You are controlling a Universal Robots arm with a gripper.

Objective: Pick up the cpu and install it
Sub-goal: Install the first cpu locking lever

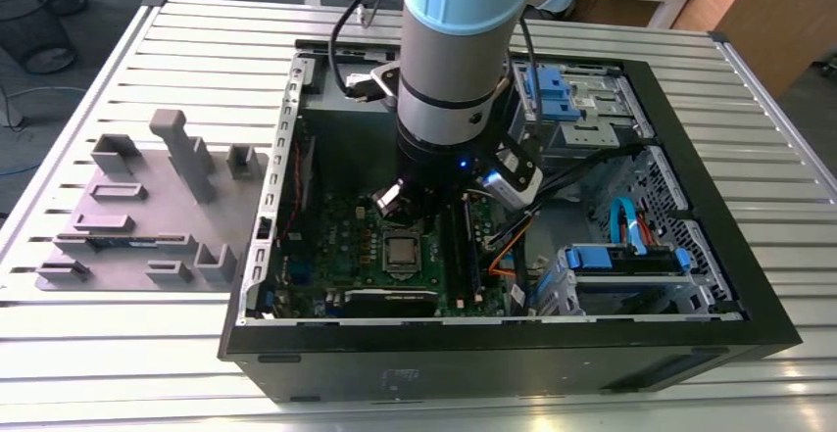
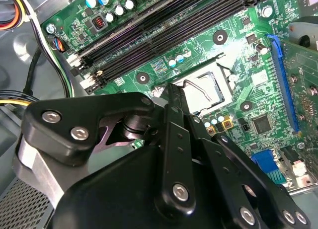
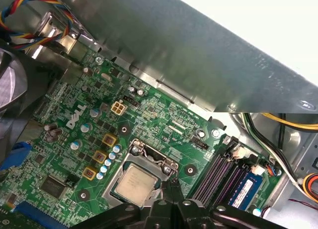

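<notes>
The cpu (image 3: pixel 133 183), a small square chip with a dull silver top, lies flat in the socket on the green motherboard (image 3: pixel 79 134). A metal socket frame (image 3: pixel 149 157) surrounds it. From the exterior view the cpu (image 1: pixel 399 252) sits just below the arm's wrist. My gripper (image 3: pixel 169 185) hangs low over the chip's edge on the side of the memory slots, its black fingers pressed together with nothing between them. In the second wrist view the gripper (image 2: pixel 172 90) points at the socket frame (image 2: pixel 208 90).
The open black computer case (image 1: pixel 732 285) lies on a slatted metal table. Black memory slots (image 2: pixel 164 35) run beside the socket, and one holds a blue memory stick (image 3: pixel 243 187). Cable bundles (image 3: pixel 293 134) and blue drive bays (image 1: pixel 563 94) crowd the exterior view's right. A grey parts fixture (image 1: pixel 144 216) stands outside the case.
</notes>
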